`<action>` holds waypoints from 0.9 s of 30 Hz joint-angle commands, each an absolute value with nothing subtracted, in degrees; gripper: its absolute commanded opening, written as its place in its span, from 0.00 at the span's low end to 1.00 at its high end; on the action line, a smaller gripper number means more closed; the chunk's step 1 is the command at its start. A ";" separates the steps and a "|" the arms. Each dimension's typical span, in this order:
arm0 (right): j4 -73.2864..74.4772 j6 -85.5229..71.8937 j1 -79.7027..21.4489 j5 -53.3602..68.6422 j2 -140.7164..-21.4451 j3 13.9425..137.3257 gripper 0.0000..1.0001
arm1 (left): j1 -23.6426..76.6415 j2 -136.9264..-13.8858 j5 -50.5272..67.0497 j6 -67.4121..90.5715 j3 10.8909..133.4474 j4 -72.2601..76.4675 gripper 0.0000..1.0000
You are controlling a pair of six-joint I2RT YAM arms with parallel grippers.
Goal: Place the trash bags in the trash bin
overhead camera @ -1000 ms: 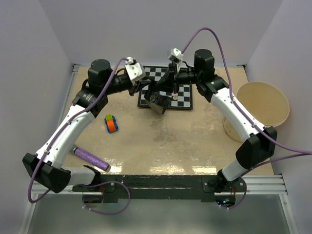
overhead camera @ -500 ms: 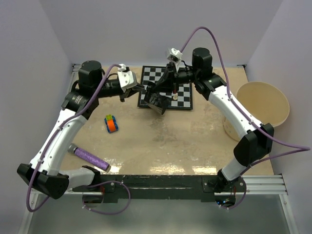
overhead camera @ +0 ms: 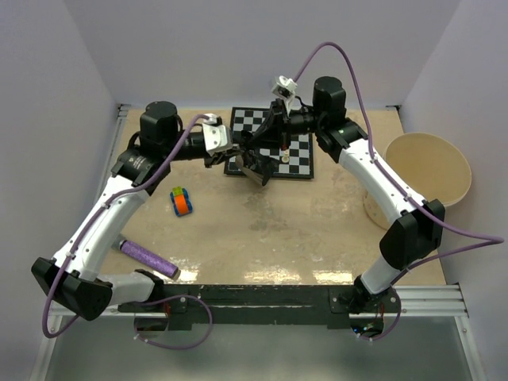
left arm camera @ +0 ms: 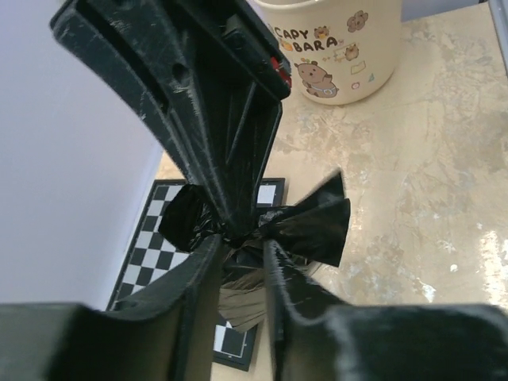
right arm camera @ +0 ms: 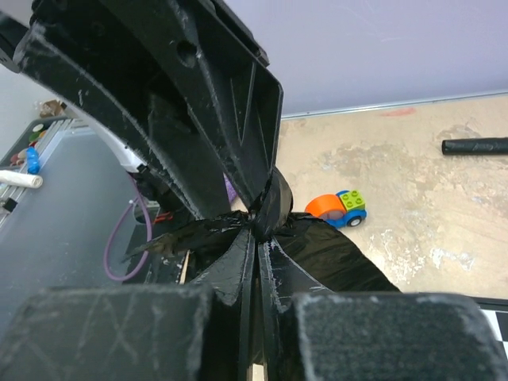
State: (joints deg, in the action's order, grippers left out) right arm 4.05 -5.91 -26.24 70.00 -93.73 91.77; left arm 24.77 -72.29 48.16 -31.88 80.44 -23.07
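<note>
The right fingers (right arm camera: pixel 226 278) pinch the black trash bag (left arm camera: pixel 305 230) tight over the chessboard (overhead camera: pixel 300 161), and the left fingers (left arm camera: pixel 198 294) sit a little open around it.

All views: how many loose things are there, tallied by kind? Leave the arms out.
Bag sheet: 1
Black roll: 1
Purple roll: 1
Toy car: 1
Chessboard: 1
Chess piece: 1
Bin: 1
Total: 7
</note>
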 commanded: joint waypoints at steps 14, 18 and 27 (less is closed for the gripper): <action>-6.06 -16.25 -26.19 77.25 -91.85 88.42 0.04 | 32.26 -70.84 36.31 -43.93 77.17 -18.18 0.00; -6.59 -16.79 -23.65 77.52 -91.84 88.51 0.00 | 31.38 -68.47 33.93 -44.21 76.03 -20.04 0.00; -0.70 -11.34 -19.95 73.04 -91.85 89.12 0.00 | 29.09 -64.16 33.48 -40.26 72.34 -21.54 0.00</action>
